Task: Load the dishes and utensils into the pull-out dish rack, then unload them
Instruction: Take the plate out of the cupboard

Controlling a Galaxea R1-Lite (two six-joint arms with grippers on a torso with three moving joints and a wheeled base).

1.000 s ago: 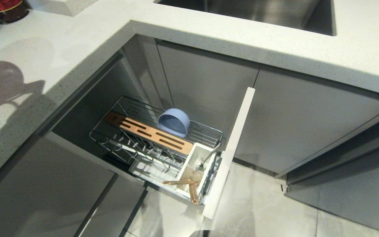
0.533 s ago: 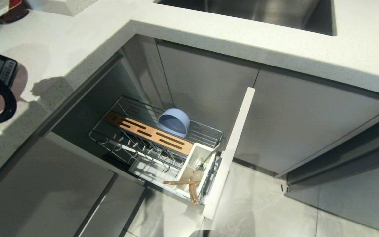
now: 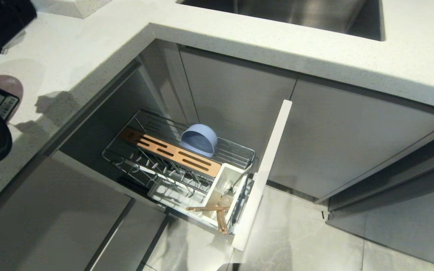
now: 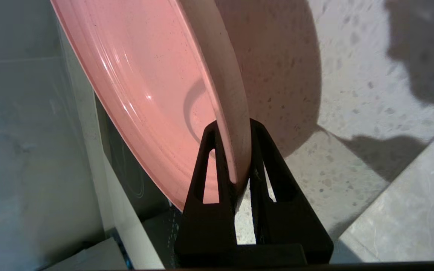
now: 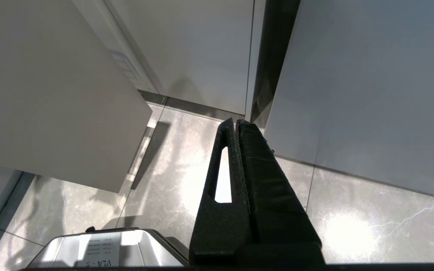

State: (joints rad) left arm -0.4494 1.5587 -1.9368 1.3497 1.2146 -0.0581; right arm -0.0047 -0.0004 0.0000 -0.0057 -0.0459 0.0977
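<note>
Loading complete: light-blue bowl [image 3: 199, 140], chopsticks [image 3: 217, 212] and spoon [image 3: 239, 180] still in the pull-out dish rack [image 3: 179, 165] at centre; pink plate [image 4: 153, 94] already taken out, pinched by the left gripper [image 4: 236, 150] at ten o'clock; right gripper [image 5: 236, 128] pressed together, parked; unloading under way.

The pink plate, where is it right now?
The pink plate is clamped by its rim in the left gripper, above the white countertop at the head view's far left.
</note>
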